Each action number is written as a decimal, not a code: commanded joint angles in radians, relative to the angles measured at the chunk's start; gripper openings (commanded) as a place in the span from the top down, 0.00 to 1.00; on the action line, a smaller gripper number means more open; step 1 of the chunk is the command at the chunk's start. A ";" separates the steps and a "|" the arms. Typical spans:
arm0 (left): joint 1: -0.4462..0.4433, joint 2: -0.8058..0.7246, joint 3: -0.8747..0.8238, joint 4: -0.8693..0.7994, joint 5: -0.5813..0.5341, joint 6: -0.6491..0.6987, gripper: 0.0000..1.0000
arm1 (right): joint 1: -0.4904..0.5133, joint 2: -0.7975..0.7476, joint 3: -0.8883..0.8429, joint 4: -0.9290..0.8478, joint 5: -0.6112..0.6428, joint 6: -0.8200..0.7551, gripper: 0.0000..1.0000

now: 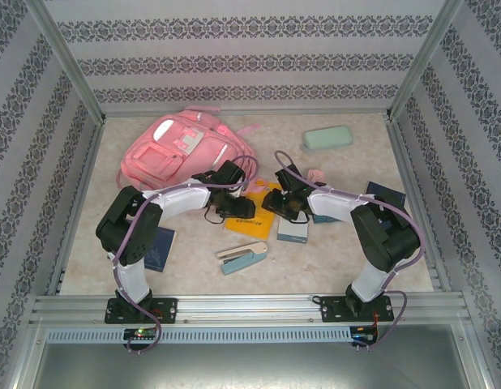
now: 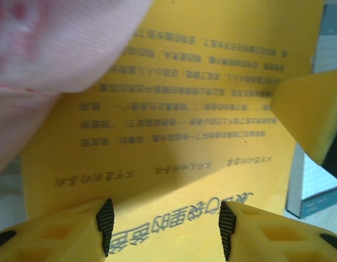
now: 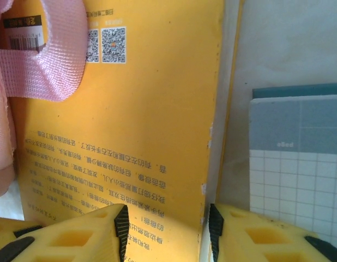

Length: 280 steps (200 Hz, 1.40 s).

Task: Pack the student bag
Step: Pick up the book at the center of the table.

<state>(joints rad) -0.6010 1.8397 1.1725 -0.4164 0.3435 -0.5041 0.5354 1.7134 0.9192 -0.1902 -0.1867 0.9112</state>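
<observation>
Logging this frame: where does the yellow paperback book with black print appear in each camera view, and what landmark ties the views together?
Top external: the yellow paperback book lies at picture centre.
Left wrist: the book spans the middle, with its print upside down.
Right wrist: the book covers the left and centre.
Shared landmark: the grey-blue grid notebook, to the right of the book in all three views.

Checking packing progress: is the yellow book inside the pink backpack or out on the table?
Out. The yellow book lies flat on the table beside the student bag, with a pink strap draped over its corner.
</observation>
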 commanded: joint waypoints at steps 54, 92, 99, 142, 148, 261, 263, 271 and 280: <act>0.062 -0.041 0.028 -0.106 -0.154 0.033 0.44 | 0.029 0.035 0.017 -0.230 0.117 -0.016 0.49; 0.072 0.035 0.049 -0.106 -0.080 0.042 0.43 | 0.062 0.074 0.050 -0.216 0.092 0.009 0.48; 0.073 0.048 0.047 -0.100 -0.062 0.041 0.43 | 0.072 0.089 0.057 -0.213 0.087 0.013 0.49; 0.072 0.086 0.051 -0.090 0.019 0.038 0.43 | 0.103 0.149 0.075 -0.161 0.057 0.036 0.49; 0.071 0.090 0.050 -0.083 0.042 0.035 0.44 | 0.105 0.155 0.077 -0.155 0.051 0.038 0.49; 0.083 0.006 -0.011 0.411 0.567 -0.299 0.49 | 0.082 0.083 0.056 -0.053 0.027 0.040 0.49; 0.085 0.005 -0.011 0.420 0.571 -0.311 0.49 | 0.081 0.081 0.056 -0.053 0.026 0.039 0.49; 0.090 -0.003 -0.020 0.463 0.584 -0.342 0.50 | 0.079 0.076 0.054 -0.052 0.027 0.042 0.49; 0.096 -0.011 -0.027 0.498 0.597 -0.372 0.51 | 0.076 0.068 0.054 -0.050 0.026 0.042 0.49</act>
<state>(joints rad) -0.4622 1.8893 1.1332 -0.3031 0.6113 -0.7338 0.5941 1.7634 1.0012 -0.3317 -0.0647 0.9340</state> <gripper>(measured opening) 0.501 0.507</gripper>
